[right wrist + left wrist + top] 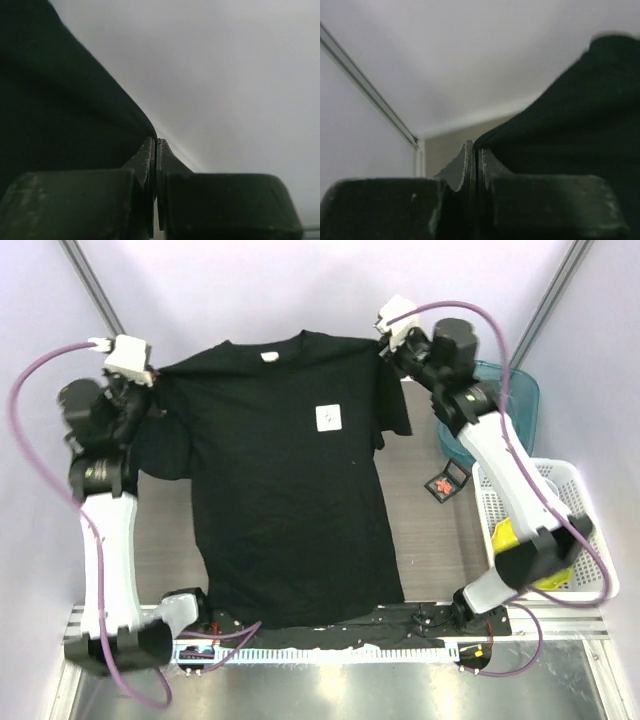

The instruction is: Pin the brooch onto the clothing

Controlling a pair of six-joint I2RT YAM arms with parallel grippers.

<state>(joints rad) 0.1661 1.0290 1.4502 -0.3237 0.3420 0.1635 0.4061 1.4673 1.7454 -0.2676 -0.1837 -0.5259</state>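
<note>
While both jaws are clamped on T-shirt [290,490] shoulders | brooch [440,484]: in black box [456,474]

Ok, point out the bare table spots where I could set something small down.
Bare table lies between the T-shirt and the left arm, and another strip between the shirt's right edge and the right arm, below the small black box. Crowded: far right, with the white basket and teal bin.
</note>
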